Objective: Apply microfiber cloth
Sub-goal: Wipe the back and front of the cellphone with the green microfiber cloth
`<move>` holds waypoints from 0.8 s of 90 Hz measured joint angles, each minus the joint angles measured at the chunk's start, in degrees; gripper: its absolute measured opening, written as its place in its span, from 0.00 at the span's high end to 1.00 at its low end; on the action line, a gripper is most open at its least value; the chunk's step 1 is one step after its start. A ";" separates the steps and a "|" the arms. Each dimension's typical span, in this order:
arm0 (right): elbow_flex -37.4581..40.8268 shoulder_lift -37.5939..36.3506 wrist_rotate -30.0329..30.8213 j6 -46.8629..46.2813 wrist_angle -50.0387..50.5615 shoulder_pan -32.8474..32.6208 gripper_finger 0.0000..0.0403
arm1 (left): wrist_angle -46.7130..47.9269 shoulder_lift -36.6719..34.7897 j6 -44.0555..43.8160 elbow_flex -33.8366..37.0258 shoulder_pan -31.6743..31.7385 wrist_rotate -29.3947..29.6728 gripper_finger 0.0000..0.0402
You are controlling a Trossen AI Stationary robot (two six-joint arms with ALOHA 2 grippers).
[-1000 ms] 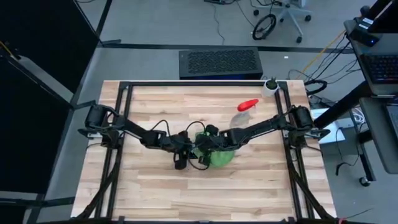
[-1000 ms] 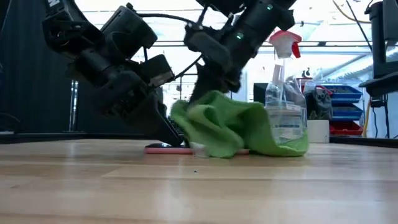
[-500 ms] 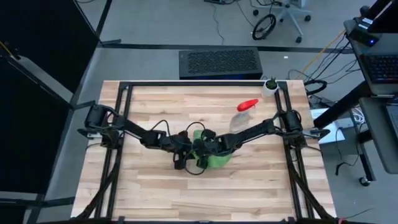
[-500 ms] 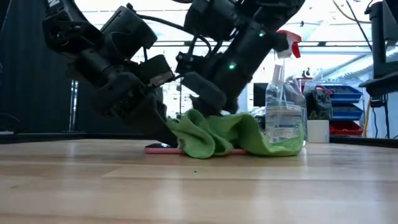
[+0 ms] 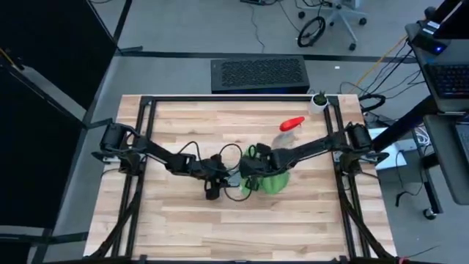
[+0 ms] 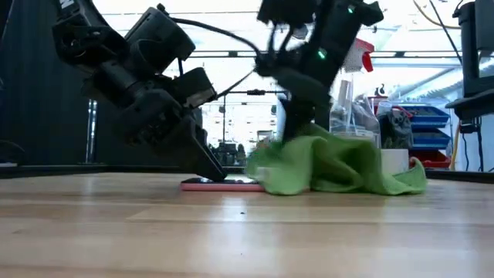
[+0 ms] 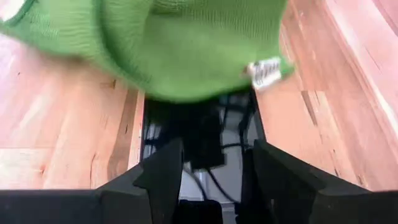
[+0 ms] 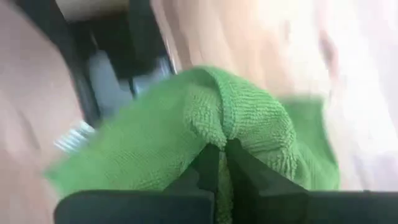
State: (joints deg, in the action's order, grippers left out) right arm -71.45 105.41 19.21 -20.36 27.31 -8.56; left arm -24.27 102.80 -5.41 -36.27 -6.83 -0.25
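— Where's the microfiber cloth [image 6: 340,164]?

— Bunched on the worktop [image 5: 183,213] near its middle, just in front of the spray bottle [image 5: 287,132]. The right gripper [image 8: 217,165] has its jaws pinching a fold of it.

— And the left gripper [image 7: 208,165]?

— Down beside the cloth, jaws spread either side of the phone [image 6: 220,184] (one end lies under the green cloth).

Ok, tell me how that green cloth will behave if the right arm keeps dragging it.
The microfiber cloth is probably floppy: it lies bunched in folds. Pinched by the right gripper, it likely trails rather than slides flat. It looks light, so it may snag the spray bottle beside it.
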 joint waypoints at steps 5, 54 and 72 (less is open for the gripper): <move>-0.04 -0.03 0.75 2.32 -6.62 0.01 1.00 | 0.00 0.00 -0.04 0.00 0.00 0.00 0.54; -0.89 11.32 2.80 -3.47 2.90 -3.42 1.00 | -0.06 0.00 0.00 -0.04 0.09 0.00 0.54; -0.35 8.12 1.86 -4.19 8.50 -5.11 1.00 | -0.06 0.00 0.15 -0.04 0.09 0.00 0.54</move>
State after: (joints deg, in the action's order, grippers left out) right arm -71.80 113.54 21.07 -24.55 35.80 -13.67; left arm -24.33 102.80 -5.26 -36.32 -6.74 -0.25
